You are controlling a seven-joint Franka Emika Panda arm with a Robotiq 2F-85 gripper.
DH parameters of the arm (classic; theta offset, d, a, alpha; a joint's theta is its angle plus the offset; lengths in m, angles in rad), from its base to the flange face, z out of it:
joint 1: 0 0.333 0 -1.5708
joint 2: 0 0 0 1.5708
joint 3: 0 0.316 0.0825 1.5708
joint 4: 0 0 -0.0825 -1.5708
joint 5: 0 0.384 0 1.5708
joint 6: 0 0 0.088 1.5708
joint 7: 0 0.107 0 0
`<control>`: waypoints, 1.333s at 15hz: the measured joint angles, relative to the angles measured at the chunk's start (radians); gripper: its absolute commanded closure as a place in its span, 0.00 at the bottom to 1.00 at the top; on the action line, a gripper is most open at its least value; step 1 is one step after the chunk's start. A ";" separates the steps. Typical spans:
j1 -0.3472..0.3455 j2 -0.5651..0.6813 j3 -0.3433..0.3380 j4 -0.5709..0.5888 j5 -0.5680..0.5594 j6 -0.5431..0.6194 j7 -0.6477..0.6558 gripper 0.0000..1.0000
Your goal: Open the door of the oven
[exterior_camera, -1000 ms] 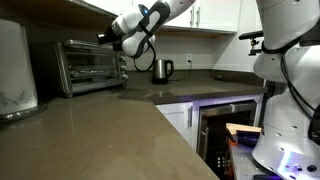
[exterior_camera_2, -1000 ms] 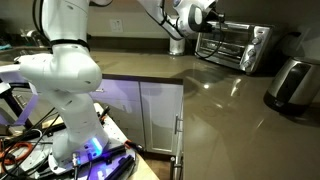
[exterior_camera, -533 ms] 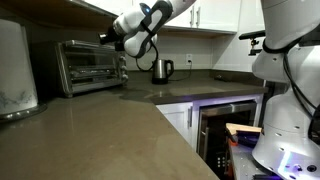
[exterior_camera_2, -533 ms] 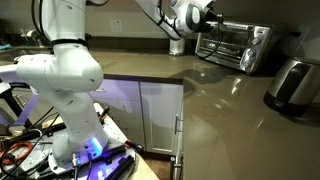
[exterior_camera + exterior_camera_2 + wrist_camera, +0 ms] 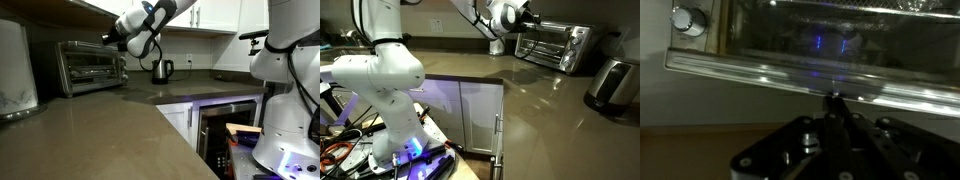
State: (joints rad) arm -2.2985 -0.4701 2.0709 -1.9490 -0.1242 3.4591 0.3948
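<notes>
Task is not done. The small boxy stainless-steel toaster oven sits at the back edge of the grey-brown countertop, close to the back corner where the counter turns. Its wide drop-down door with dark glass and a silver frame stands upright and flush with the oven front in both exterior views, so it is shut.

The black Robotiq gripper hangs in front of the oven's upper front edge, up at the top of the door. The wrist view is dark and blurry. It shows the silver bar handle running across the frame just past the gripper, with a round silver knob in the top corner. The fingers look pinched together into one narrow point with nothing between them, so the claw is clenched and empty. Whether the tips touch the handle cannot be told; they are at least just beside it.

My judgement is that the approach is mostly done. Left to do: hook or press on the handle, then pull outward and down until the door drops open.

Off-task things: a steel kettle further along the back edge, and a built-in dark glass-fronted appliance under the counter.
</notes>
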 measured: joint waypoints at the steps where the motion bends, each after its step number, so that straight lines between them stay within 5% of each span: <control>1: 0.021 0.000 -0.020 -0.011 0.002 0.000 0.000 0.94; 11: 0.193 0.000 -0.181 -0.112 0.018 -0.001 0.002 0.94; 20: 0.244 0.000 -0.227 -0.160 0.056 -0.001 -0.001 0.94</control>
State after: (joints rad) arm -2.0549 -0.4697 1.8437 -2.1090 -0.0686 3.4585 0.3935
